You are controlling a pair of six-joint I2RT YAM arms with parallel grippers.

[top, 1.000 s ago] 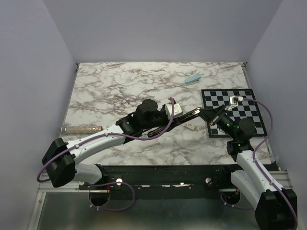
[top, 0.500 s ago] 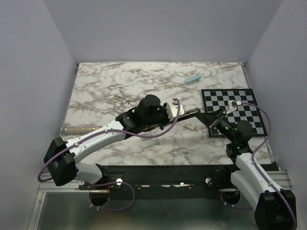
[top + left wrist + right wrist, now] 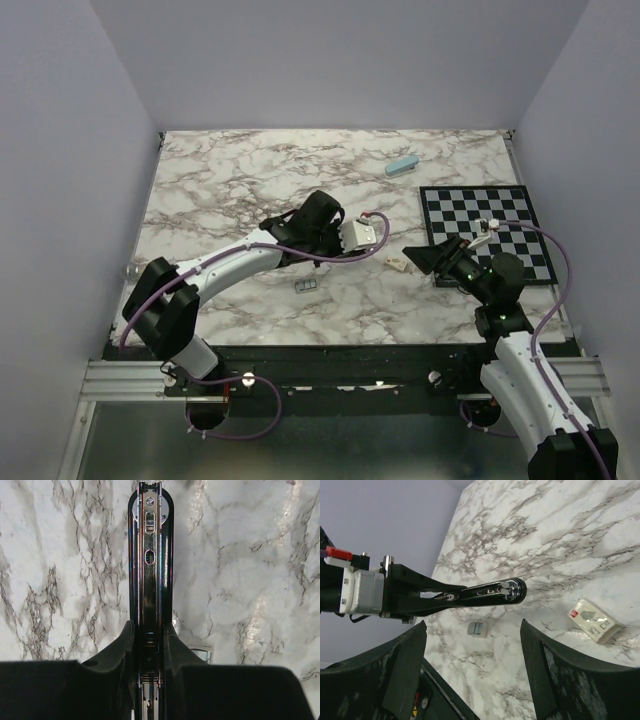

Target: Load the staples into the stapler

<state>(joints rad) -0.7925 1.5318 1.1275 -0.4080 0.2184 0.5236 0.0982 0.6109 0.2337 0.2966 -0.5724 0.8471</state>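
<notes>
We note the left arm reaching from its base toward the middle of the marble table (image 3: pixel 220 200), wrist bent. The left gripper (image 3: pixel 150 629) is clamped on the stapler (image 3: pixel 150 565) at its rear part. The stapler juts out past the fingers (image 3: pixel 120 647) and is held clear of the table, as the right wrist view confirms. Its silvery inner strip faces the left wrist camera and shows a rivet and two slots. We cannot tell whether any staples sit inside it.

The right arm extends from its base to the near corner of the chequered mat (image 3: pixel 520 250). The right gripper (image 3: pixel 426 255) points toward the left one, its fingers (image 3: pixel 402 670) spread wide with nothing between them.

The staples (image 3: pixel 307 286) lie flat on the marble, on the base side of the left wrist, apart from both grippers. A small cream box (image 3: pixel 595 621) with a printed label lies on the marble between the two grippers, just off the mat. It appears closed, and its contents cannot be determined. A pale blue block (image 3: pixel 401 166) rests near the far edge.
</notes>
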